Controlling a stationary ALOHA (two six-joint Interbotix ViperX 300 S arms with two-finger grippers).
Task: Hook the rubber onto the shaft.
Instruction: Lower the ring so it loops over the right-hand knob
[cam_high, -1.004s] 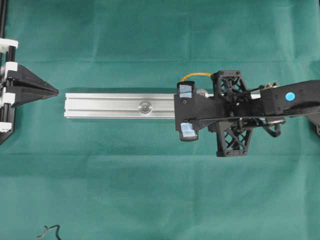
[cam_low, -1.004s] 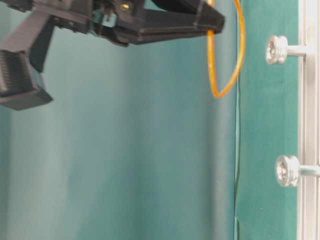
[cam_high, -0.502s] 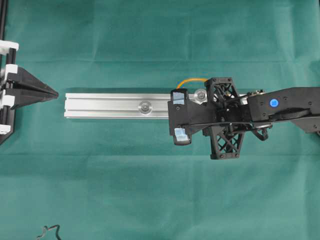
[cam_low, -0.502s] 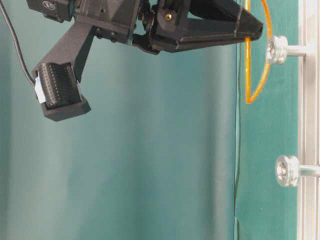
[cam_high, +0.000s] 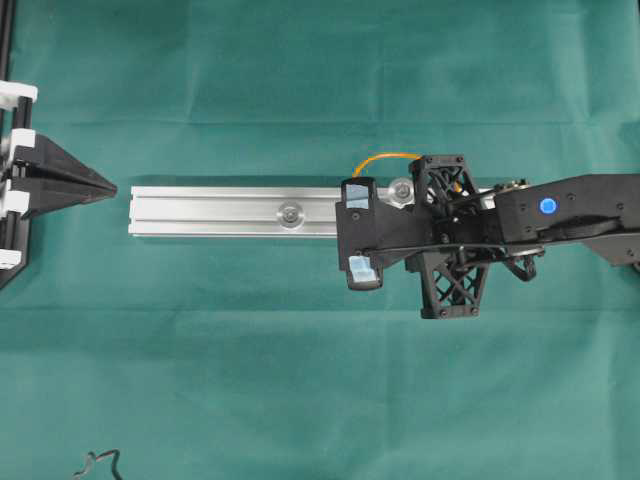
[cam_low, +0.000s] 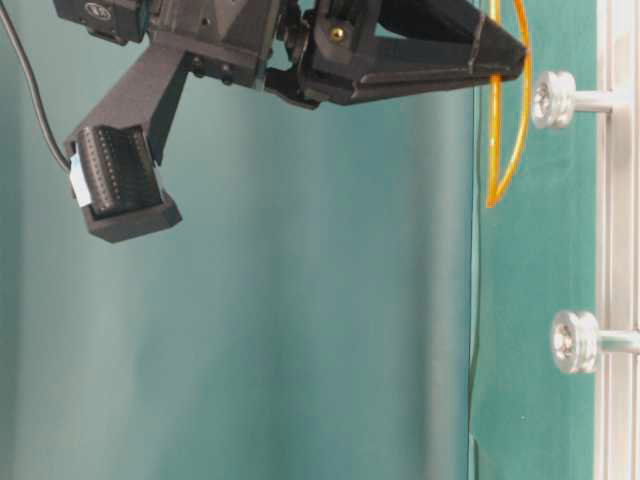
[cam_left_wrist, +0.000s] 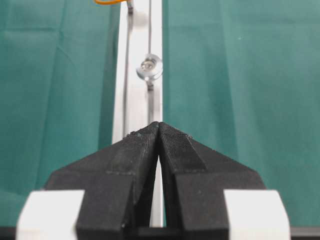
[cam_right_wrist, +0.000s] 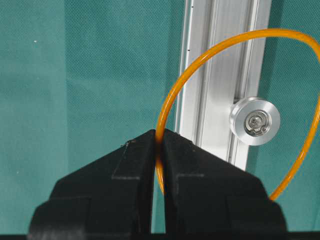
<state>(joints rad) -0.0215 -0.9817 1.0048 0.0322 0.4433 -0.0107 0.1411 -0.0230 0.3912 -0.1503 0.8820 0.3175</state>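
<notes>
Rubber (cam_right_wrist: 172, 95) comes last in size, so the account begins with the green cloth (cam_high: 300, 380) spread over the whole work surface, a matte, finely woven fabric with soft folds. On it lies the silver rail (cam_high: 230, 210), a long extruded aluminium bar with lengthwise grooves and a brushed sheen, running from 9 to 3 o'clock in the overhead view. The right arm (cam_high: 570, 210) reaches in from 3 o'clock, black, with lattice-braced plastic brackets and a round blue dot on its upper face; no writing on it can be read. The right gripper (cam_right_wrist: 159, 142) has wedge-shaped black fingers (cam_right_wrist: 125, 170) with a fine ribbed texture, pressed together and pinching the thin orange band between their tips. The left gripper (cam_left_wrist: 159, 130) sits at 9 o'clock in the overhead view, well apart from the rail's near end, its matching black fingers (cam_left_wrist: 127, 160) closed against each other and holding nothing. Two shafts rise from the rail, each a slim pin capped by a round, polished metal head with a small screw at its centre: one (cam_high: 290, 212) near mid-rail, the other (cam_right_wrist: 255, 121) beside the right gripper. The rubber is a smooth, glossy, translucent orange loop; in the right wrist view it curves around that second head, though whether it touches the shaft cannot be told. A black cord scrap (cam_high: 98, 465) lies crinkled at 7 o'clock.
</notes>
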